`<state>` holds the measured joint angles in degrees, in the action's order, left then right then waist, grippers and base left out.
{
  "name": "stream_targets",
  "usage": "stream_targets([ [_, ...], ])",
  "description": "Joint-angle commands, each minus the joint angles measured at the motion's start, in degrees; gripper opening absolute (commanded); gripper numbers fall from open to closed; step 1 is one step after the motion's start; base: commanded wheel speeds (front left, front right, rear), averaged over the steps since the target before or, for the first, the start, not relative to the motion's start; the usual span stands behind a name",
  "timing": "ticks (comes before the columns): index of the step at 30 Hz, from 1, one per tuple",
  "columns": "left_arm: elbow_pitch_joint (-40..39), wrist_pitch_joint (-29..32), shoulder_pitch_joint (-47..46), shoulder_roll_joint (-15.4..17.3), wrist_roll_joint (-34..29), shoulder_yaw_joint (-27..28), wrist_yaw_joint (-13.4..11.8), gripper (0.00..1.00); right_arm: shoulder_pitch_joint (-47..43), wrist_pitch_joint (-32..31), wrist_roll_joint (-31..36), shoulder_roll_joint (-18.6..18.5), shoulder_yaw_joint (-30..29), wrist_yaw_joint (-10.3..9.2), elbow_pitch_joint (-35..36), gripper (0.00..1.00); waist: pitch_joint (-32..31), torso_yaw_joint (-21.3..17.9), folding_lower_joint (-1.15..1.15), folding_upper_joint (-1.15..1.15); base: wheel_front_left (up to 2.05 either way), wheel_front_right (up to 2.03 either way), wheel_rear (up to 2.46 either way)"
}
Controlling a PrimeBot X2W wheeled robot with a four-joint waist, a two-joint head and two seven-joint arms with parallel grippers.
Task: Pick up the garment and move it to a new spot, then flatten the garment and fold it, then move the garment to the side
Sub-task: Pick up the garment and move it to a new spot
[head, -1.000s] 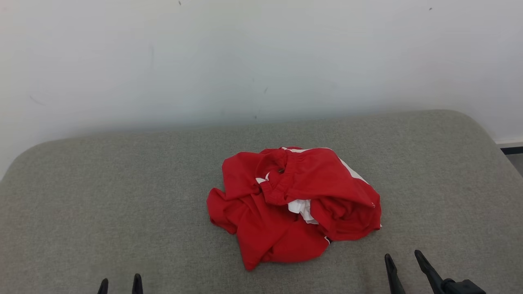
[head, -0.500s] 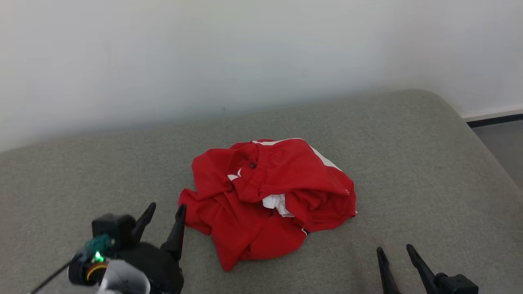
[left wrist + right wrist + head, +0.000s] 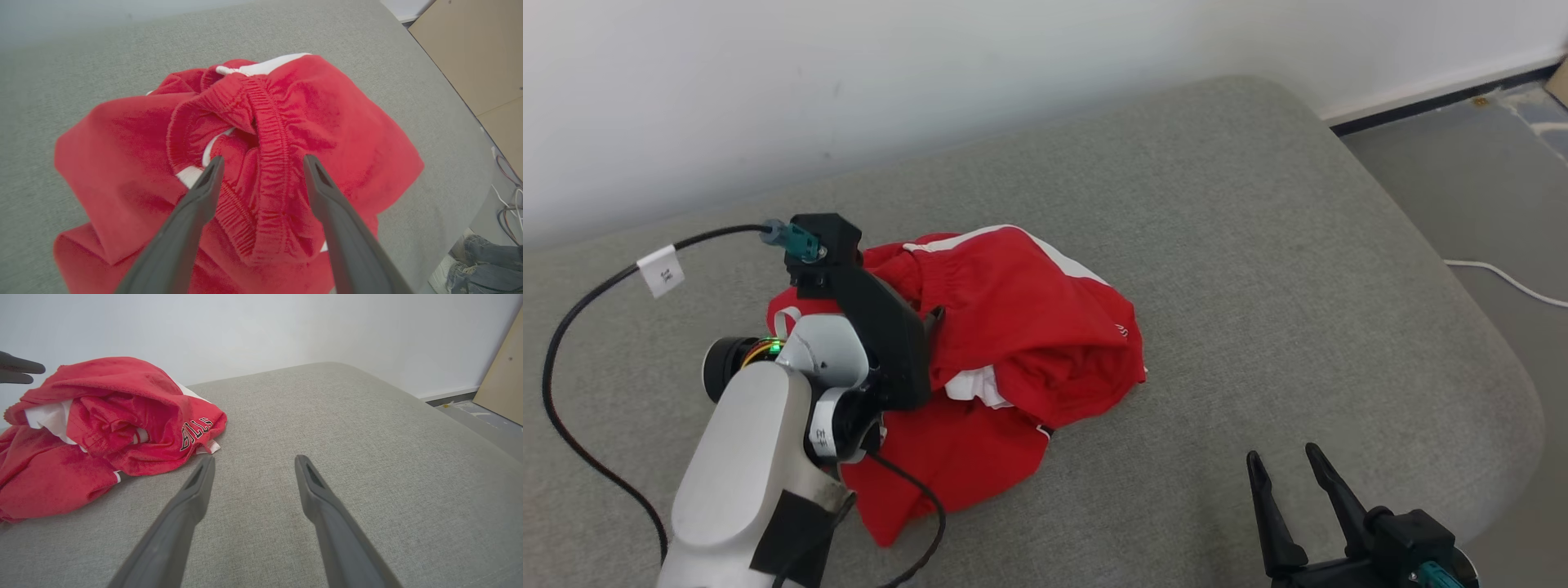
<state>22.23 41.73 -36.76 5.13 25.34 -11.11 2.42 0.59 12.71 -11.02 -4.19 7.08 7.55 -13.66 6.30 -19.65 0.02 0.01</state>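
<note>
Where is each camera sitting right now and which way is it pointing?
Head view: up on the robot, looking down at the red garment on the grey cushion; left arm and open right hand show.
Left wrist view: on the left arm, looking down along the open left hand at the garment's waistband.
Right wrist view: low on the right arm, looking across the cushion toward the wall; its own two fingers show.
Shared: all three show the garment.

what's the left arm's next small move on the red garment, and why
Probably lower the left gripper and close its fingers on the elastic waistband: they stand open astride that ridge of the crumpled red garment, not yet gripping it.
</note>
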Motion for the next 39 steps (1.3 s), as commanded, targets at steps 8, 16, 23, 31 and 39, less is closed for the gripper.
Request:
stream_targets([
  [8, 5.3, 2.01, -5.34, -0.31, -0.92, -0.9, -3.39, 1.0, 1.71, 0.79, -0.55, 0.38, 1.41, -0.12, -0.76, 1.0, 3.46, -4.87, -0.02, -0.01, 0.0, 0.0, 0.0],
  [16, 8.34, 1.93, -5.6, 0.22, -1.49, -1.85, -3.68, 0.91, 1.6, 1.18, -0.96, 0.53, 1.75, -0.12, -1.23, 1.0, 4.06, -5.7, -0.02, -0.01, 0.0, 0.0, 0.0],
  [23, 7.71, -2.92, -6.97, -0.73, -1.02, -3.26, -1.76, 0.0, 2.2, 1.47, -0.75, 0.7, 2.08, -0.12, -1.65, 1.0, 3.74, -4.99, -0.02, -0.01, 0.0, 0.0, 0.0],
  [31, 6.04, -13.45, -9.76, -1.66, -0.71, -4.15, -0.73, 0.0, 1.66, 1.06, -0.79, 0.16, 2.11, -0.12, -2.06, 1.0, 1.57, -2.97, -0.02, -0.01, 0.0, 0.0, 0.0],
  [39, 3.04, -22.26, -13.49, -2.19, 3.29, -4.56, 0.03, 0.0, 0.73, 0.19, -0.92, -0.41, 2.09, -0.12, -1.34, 1.0, -1.45, 0.74, -0.02, -0.01, 0.0, 0.0, 0.0],
])
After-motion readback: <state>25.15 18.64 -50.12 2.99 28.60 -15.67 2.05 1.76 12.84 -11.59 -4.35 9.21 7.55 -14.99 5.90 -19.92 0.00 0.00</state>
